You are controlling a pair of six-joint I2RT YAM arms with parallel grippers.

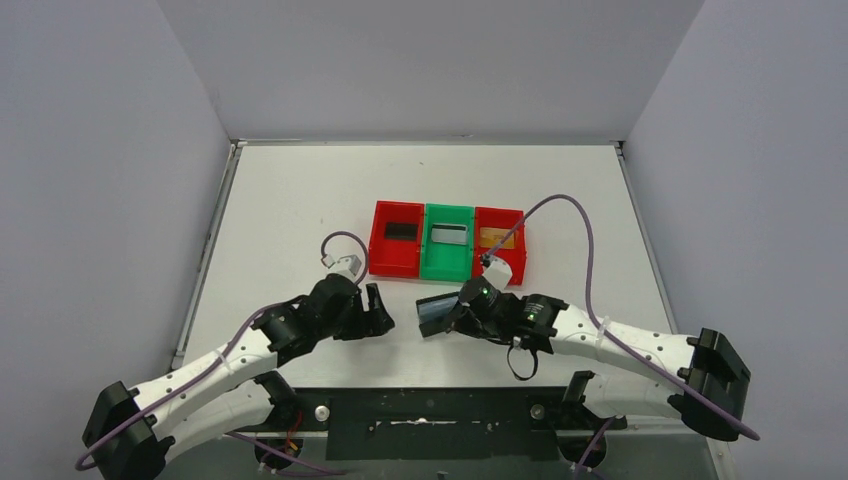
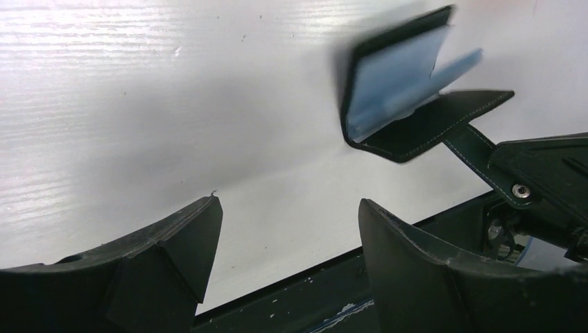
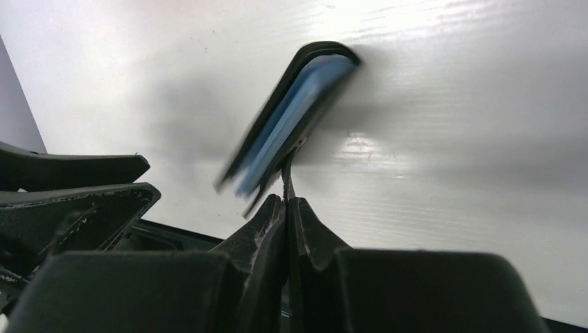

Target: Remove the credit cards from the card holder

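The right gripper (image 3: pixel 286 208) is pinched fully shut on the snap tab (image 2: pixel 475 147) of the black card holder (image 1: pixel 437 312), holding it up half-open just nearer than the green tray (image 1: pixel 447 268). The left gripper (image 2: pixel 288 208) stands wide open and empty, left of the holder. A gold credit card (image 1: pixel 492 238) lies in the red tray (image 1: pixel 518 243) right of the green one; the grey-blue pockets look blurred, so probably more pulling is left.

I see my right gripper (image 3: pixel 286 203) clamped on the thin tab (image 3: pixel 286 175) of the blurred, half-open card holder (image 3: pixel 291 114) over the white table (image 3: pixel 471 104).
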